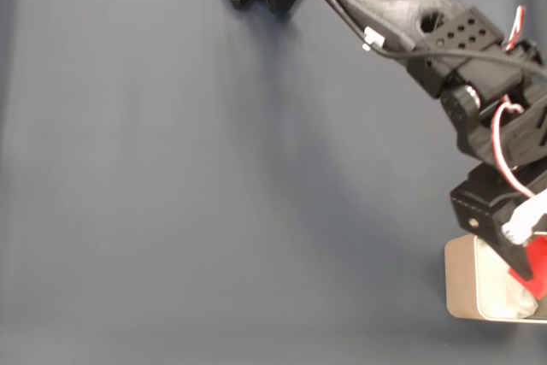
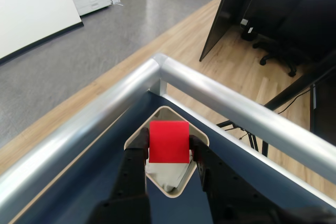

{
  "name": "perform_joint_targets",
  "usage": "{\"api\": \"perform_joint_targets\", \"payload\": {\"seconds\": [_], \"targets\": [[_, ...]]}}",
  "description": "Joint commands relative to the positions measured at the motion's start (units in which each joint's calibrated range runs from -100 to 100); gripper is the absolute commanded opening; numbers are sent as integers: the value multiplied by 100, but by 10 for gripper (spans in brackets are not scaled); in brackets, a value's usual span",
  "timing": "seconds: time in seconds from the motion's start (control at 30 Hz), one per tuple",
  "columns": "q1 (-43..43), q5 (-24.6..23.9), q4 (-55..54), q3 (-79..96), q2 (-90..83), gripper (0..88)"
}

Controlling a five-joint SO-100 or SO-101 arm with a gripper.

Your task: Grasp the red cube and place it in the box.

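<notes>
A: Wrist view. Where is the gripper sitting?

B: It is hanging over the box. The two black fingers are reaching up from the bottom edge, and the cube is sitting between them.

A: Are the jaws clenched on it?

B: Yes. They are pressing the cube's left and right faces, one finger touching each side. The red top face is showing plain and square between them.

A: And the box, relative to the jaws?

B: It is lying directly beneath them, turned corner-on to the camera. Its cream rim is showing beyond the fingertips and to either side of them. The white padding is showing just below the cube, between the fingers.

A: Is the cube touching the padding?

B: He cannot tell from this view.

A: The fixed view?

B: The arm is stretching from the top edge down to the lower right. The gripper is reaching over the box, which is lying at the right edge, partly cut off. The cube is showing red at the fingertips, over the box's inside, with padding below it.

A: Surroundings?

B: A dark blue cloth is covering the table. In the wrist view, a metal rail is running along the table edges just beyond the box, meeting at a corner ahead of the jaws. Wooden floor and a black office chair are lying well beyond.
</notes>
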Motion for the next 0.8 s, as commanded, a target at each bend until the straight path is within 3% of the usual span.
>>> {"api": "perform_joint_targets", "payload": {"seconds": [0.0,0.67,0.77], "targets": [[39,-29,-134,-37,-366,0],[74,-24,-224,-119,-348,1],[89,-44,-224,-119,-357,58]]}}
